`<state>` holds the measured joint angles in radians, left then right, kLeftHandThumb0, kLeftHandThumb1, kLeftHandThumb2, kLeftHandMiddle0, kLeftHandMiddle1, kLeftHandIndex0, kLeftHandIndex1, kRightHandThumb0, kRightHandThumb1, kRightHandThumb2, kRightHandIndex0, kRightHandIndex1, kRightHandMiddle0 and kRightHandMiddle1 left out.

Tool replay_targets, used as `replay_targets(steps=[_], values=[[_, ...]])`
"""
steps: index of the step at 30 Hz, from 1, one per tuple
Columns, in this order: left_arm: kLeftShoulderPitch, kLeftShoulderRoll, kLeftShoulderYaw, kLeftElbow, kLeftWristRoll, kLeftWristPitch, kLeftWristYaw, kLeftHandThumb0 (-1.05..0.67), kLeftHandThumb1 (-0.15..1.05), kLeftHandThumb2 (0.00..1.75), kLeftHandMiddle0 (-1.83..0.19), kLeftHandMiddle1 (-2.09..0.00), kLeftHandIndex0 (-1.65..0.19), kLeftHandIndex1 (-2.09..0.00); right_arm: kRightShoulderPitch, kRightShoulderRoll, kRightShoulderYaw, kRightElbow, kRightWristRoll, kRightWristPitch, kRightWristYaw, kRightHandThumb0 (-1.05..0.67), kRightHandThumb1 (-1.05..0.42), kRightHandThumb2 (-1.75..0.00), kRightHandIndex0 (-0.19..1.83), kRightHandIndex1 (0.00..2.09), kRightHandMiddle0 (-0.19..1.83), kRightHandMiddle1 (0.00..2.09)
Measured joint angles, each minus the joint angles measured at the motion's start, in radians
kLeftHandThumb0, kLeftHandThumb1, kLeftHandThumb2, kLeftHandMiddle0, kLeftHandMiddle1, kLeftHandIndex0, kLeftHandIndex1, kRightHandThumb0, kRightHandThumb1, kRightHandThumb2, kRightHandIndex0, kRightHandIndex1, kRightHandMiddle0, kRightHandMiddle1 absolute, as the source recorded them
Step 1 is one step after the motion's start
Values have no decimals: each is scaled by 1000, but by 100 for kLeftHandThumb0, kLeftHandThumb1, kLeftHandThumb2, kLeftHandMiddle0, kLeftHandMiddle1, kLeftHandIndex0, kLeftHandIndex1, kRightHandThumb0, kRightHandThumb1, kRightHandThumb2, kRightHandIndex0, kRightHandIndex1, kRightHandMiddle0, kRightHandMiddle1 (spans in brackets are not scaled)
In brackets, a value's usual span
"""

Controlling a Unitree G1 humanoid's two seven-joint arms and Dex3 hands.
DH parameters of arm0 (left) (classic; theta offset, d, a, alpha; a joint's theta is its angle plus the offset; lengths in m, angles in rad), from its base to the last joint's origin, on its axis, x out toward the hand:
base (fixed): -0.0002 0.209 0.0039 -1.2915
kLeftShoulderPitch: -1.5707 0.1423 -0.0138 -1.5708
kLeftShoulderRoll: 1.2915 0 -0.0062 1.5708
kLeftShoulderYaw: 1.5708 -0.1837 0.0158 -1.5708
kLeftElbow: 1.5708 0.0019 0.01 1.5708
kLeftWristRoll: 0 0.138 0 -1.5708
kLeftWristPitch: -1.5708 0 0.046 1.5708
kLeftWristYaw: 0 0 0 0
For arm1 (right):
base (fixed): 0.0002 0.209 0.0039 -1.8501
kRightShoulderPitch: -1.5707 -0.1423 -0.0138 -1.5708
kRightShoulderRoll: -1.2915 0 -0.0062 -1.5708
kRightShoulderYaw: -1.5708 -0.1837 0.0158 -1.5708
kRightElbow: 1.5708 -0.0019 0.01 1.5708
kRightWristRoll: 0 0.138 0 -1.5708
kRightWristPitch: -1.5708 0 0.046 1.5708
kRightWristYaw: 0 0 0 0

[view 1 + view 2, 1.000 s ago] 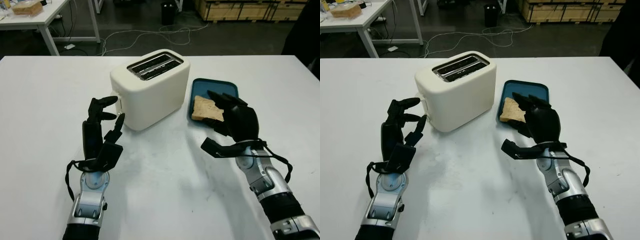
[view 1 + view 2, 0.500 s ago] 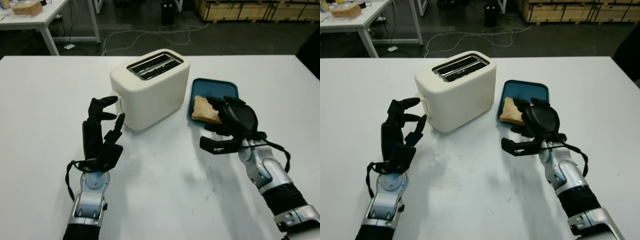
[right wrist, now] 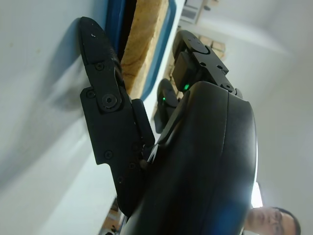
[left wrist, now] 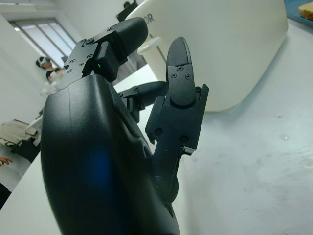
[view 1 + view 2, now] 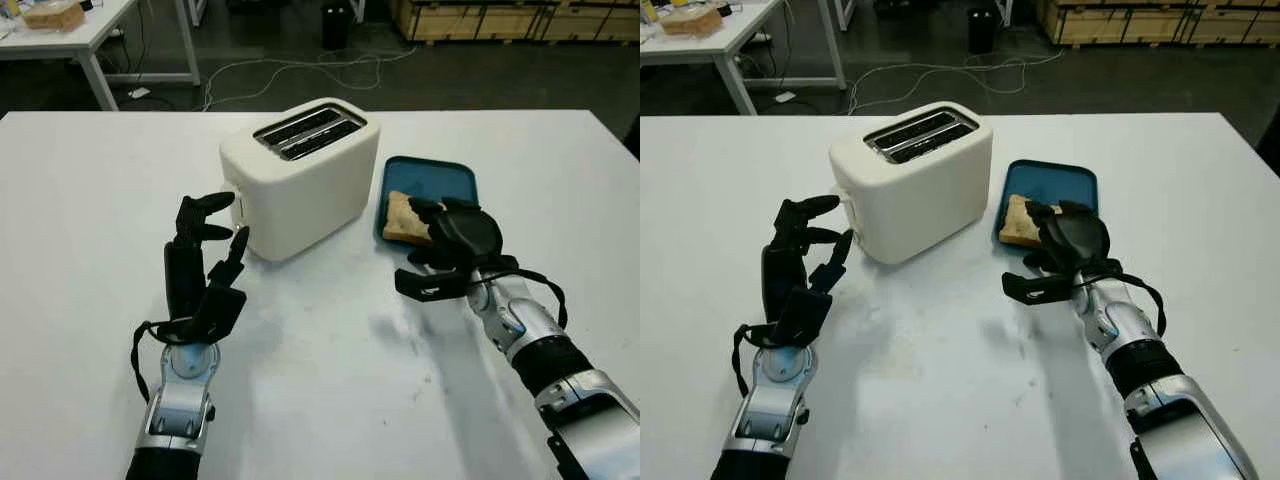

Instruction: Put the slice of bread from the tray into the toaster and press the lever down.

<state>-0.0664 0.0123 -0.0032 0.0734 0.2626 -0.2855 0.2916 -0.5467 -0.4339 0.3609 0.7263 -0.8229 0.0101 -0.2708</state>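
Note:
A cream toaster [image 5: 300, 175] stands mid-table, two slots on top, its lever [image 5: 237, 207] on the end facing my left hand. To its right a blue tray [image 5: 445, 180] holds a slice of bread [image 5: 399, 218] at its near left corner. My right hand [image 5: 418, 246] is open at the tray's near edge. Its fingers [image 5: 428, 211] reach over the slice and its thumb [image 5: 415, 284] lies low over the table in front of the tray. The right wrist view has the bread's edge [image 3: 144, 46] between thumb and fingers. My left hand [image 5: 205, 262] is open and upright just left of the toaster.
White tabletop [image 5: 320, 380] spreads in front of the toaster. Beyond the far edge are a second table [image 5: 70, 35] with a box, floor cables [image 5: 290, 65], a black bin [image 5: 337, 22] and wooden crates [image 5: 500, 18]. A person [image 3: 266, 220] appears in the right wrist view.
My right hand has moved forward and down, from hovering near the tray to covering the bread's right side. The left hand, toaster and bread have not moved.

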Motion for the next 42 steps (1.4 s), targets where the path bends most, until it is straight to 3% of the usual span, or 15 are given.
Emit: replay_targets(steps=[1,2,4,7,8,10,15,22,27,36,42], values=[[0,0,0,0,0,0,0,-32,92,42,-17,-159,-21,-103,0,1,0,9,6,-17,-19,-43,-90,-2,37,96,60,7],[0,0,0,0,0,0,0,-32,92,42,-17,-159,-21,-103,0,2,-1,18,15,-39,-44,-39,-91,-4,39,134,68,9],[0,0,0,0,0,0,0,-31,92,42,-18,-160,-21,-102,0,2,0,35,22,-78,-101,-33,-92,-13,63,165,81,33],[0,0,0,0,0,0,0,-31,92,42,-18,-160,-21,-102,1,2,0,44,23,-100,-148,-32,-92,-21,60,172,79,48],[0,0,0,0,0,0,0,-32,92,42,-18,-160,-21,-102,2,2,0,43,24,-104,-159,-32,-92,-21,62,153,78,50],[0,0,0,0,0,0,0,-32,92,42,-17,-159,-21,-102,10,-1,0,26,24,-111,-171,-32,-92,-22,66,138,78,52],[0,0,0,0,1,0,0,-31,92,42,-18,-159,-22,-101,38,-18,0,-64,23,-112,-174,-34,-92,-22,62,171,75,54],[0,0,-1,0,10,0,11,-32,92,42,-18,-158,-22,-100,93,-48,-5,-214,23,-100,-154,-32,-92,-22,64,152,82,21],[0,-1,0,0,10,0,11,-31,92,42,-18,-157,-22,-99,121,-62,-20,-292,23,-101,-144,-31,-92,-22,64,172,91,18],[0,-3,0,0,11,0,15,-30,92,42,-18,-158,-23,-99,123,-121,-59,-379,-16,-144,-230,-22,-92,-8,54,170,100,18],[1,-4,-1,0,11,0,18,-30,92,42,-18,-158,-23,-99,-14,-175,-86,-264,-19,-238,-287,-7,-84,0,117,33,116,2]])
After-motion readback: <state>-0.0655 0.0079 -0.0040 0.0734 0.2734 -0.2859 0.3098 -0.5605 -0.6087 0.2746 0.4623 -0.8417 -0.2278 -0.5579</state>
